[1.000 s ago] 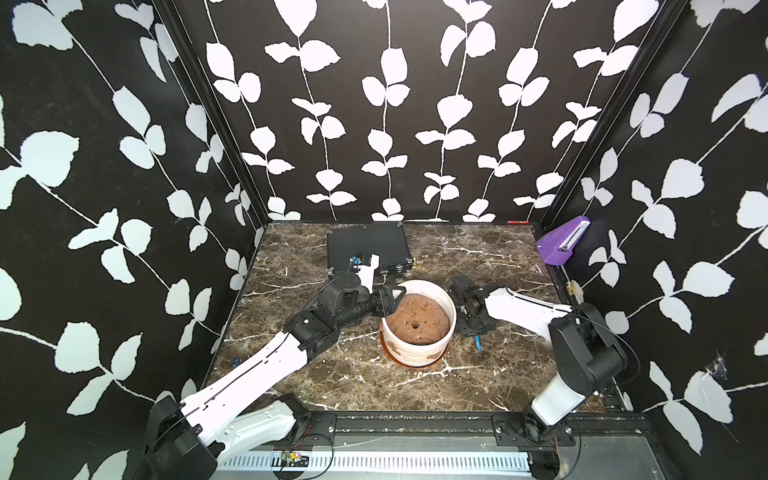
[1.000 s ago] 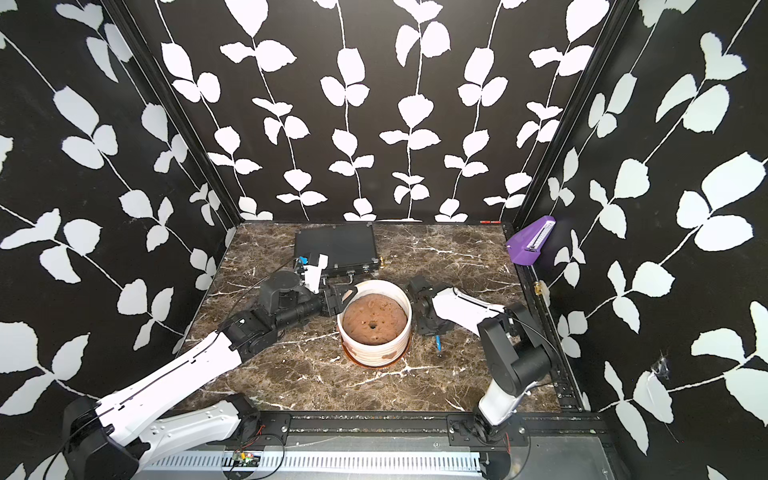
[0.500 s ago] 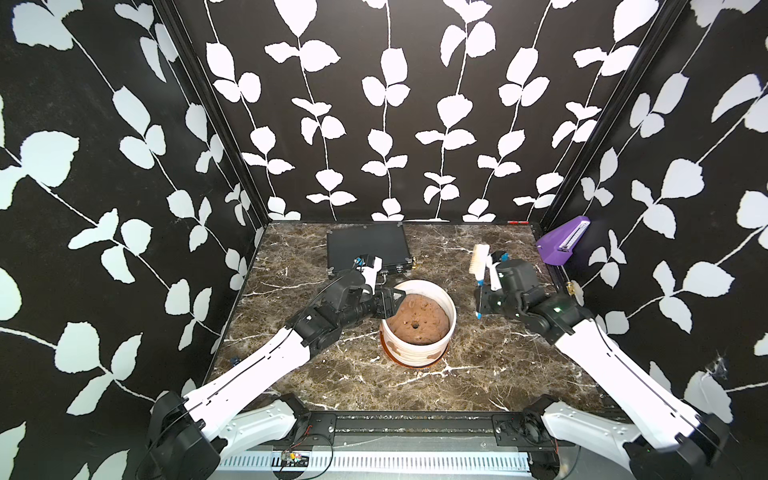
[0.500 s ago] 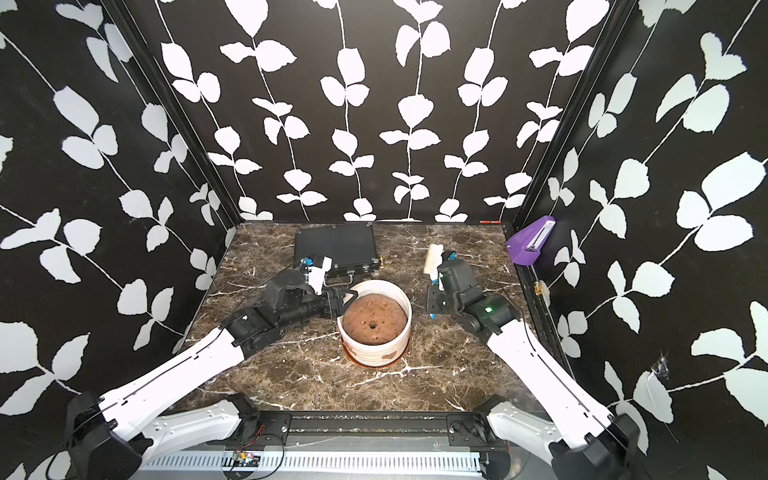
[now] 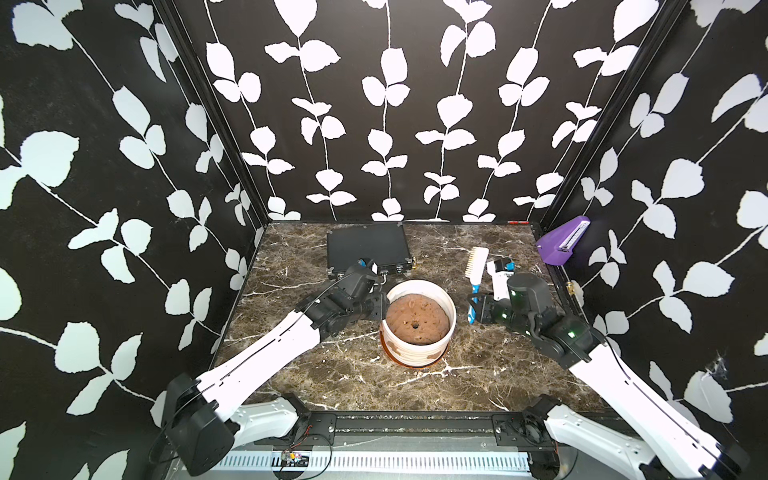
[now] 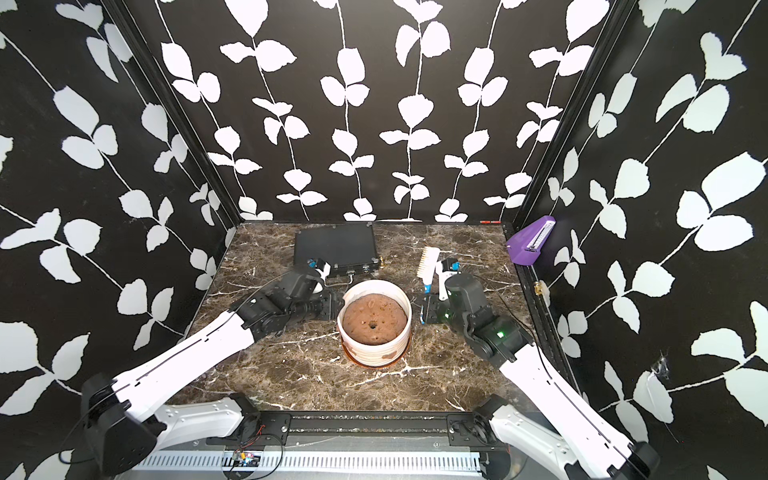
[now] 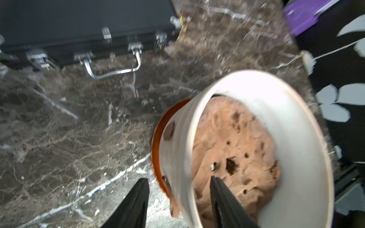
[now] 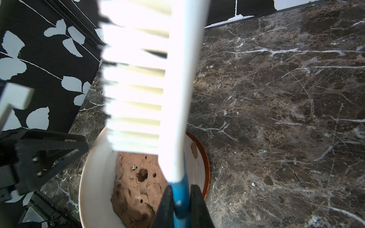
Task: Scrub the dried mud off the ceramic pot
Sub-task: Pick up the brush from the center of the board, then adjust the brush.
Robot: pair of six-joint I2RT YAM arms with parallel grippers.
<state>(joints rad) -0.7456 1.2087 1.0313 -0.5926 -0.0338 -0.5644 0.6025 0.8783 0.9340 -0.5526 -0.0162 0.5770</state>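
The ceramic pot (image 5: 415,353) is white and ribbed on an orange-brown base, mid-table in both top views. Dried mud shows as tan blotches on its outer wall (image 5: 432,356) (image 6: 388,354) (image 7: 169,131) (image 8: 194,150). My left gripper (image 7: 178,177) (image 5: 380,309) is open at the pot's left side. One finger is outside the wall and one over the fill, with the rim between them. My right gripper (image 8: 180,189) (image 5: 478,311) is shut on the blue handle of a white brush (image 5: 476,266) (image 8: 138,79), right of the pot, bristle head up.
A lumpy brown mound with a centre hole (image 5: 417,320) fills the pot. A flat black case (image 5: 368,249) lies behind the pot, its metal handle (image 7: 112,71) facing it. A purple holder (image 5: 563,245) hangs on the right wall.
The right arm has risen from low beside the pot, and the brush now stands head-up right of the pot. The left gripper has stayed at the rim.
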